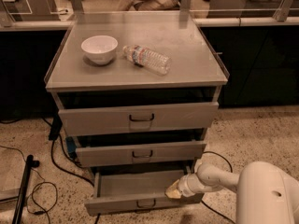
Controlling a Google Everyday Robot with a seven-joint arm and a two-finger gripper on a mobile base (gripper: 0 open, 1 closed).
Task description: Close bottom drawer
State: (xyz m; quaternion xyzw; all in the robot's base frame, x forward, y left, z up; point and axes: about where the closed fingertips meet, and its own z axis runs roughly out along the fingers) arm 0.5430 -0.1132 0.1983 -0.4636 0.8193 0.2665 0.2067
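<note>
The bottom drawer (133, 185) is the lowest of three grey drawers and stands pulled out as a shallow tray, with a narrow front panel and a small dark handle (146, 203). My gripper (173, 190) is at the drawer's right front corner, just above the front panel's top edge and touching or nearly touching it. My white arm (219, 178) reaches in from the lower right. The middle drawer (140, 154) and top drawer (139, 118) are each pulled out a little.
A white bowl (99, 49) and a plastic water bottle (147, 59) lying on its side rest on the cabinet top (187, 64). Black cables (60, 160) and a dark stand (21, 190) lie on the speckled floor at left. My white base (268, 195) fills the lower right corner.
</note>
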